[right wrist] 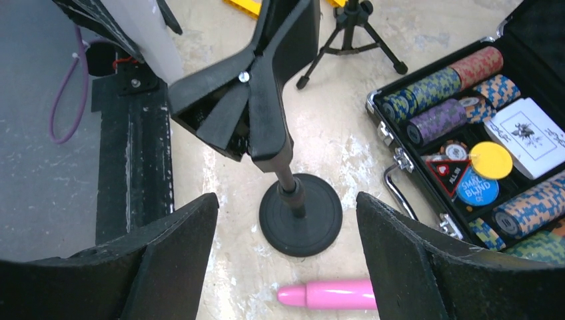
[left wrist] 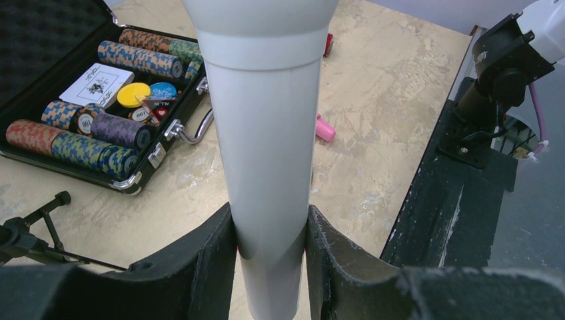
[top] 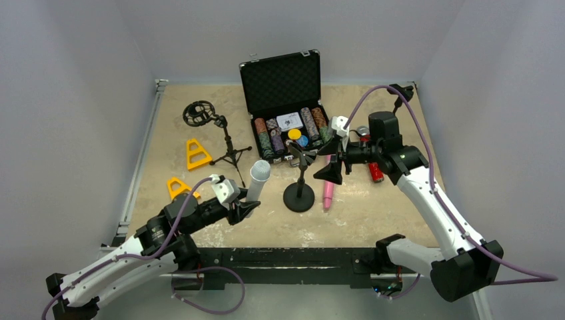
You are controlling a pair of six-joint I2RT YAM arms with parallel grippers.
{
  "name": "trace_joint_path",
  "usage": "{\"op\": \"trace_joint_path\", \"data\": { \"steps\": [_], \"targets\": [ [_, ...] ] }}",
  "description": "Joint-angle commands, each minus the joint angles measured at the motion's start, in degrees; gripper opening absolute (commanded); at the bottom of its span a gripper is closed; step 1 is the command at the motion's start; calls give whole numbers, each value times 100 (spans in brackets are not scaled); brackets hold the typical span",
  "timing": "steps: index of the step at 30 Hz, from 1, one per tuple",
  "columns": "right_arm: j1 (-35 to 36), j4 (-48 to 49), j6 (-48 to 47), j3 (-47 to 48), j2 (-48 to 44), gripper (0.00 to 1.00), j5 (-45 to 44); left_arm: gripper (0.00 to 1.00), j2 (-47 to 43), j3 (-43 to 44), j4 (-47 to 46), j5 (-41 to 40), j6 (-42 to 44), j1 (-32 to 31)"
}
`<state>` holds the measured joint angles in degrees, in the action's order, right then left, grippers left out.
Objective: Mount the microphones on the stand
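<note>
Gripping the white mic [left wrist: 266, 133] by its lower barrel, head up, the left gripper [top: 248, 208] is holding it just left of the stand [top: 299, 193], jaws closed tight around it. The stand's clip [right wrist: 246, 100] is sitting to the mic's right, apart from it, so a rightward carry looks likely. The right gripper [top: 331, 168] is hovering right of the stand, jaws wide and empty. The pink mic [top: 328, 190] is lying on the table [top: 373, 213] beside the stand's base.

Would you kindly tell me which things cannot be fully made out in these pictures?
Red microphone: top view, mostly behind the right arm.
White microphone: left wrist view, head cut off by the top edge.
Pink microphone: right wrist view, one end behind a finger.
</note>
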<state>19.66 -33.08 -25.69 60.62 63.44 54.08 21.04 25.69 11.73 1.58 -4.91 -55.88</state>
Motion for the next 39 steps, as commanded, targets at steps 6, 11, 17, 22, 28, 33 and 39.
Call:
{"op": "trace_joint_path", "data": {
  "steps": [6,11,17,22,28,33,39],
  "targets": [
    [16,509,176,-227,-266,80,446,0,-214,94,-31,-110,-102,33],
    [13,-727,-656,436,-358,82,74,0,-302,142,154,-134,-77,33],
    [12,-1916,-1044,1605,-262,83,-586,0,-368,199,235,-133,-59,33],
    [11,-2318,-613,2630,73,82,-917,0,-369,476,494,-365,-100,33],
    [214,-3199,-270,4056,1104,79,-1007,0,-59,1618,1608,-553,265,33],
    [729,-3438,-217,4700,1580,79,-1731,0,-145,1925,2037,-886,665,37],
    [1201,-3447,-107,5114,1981,79,-2593,0,-268,1741,2167,-1169,681,42]
  ]
}}
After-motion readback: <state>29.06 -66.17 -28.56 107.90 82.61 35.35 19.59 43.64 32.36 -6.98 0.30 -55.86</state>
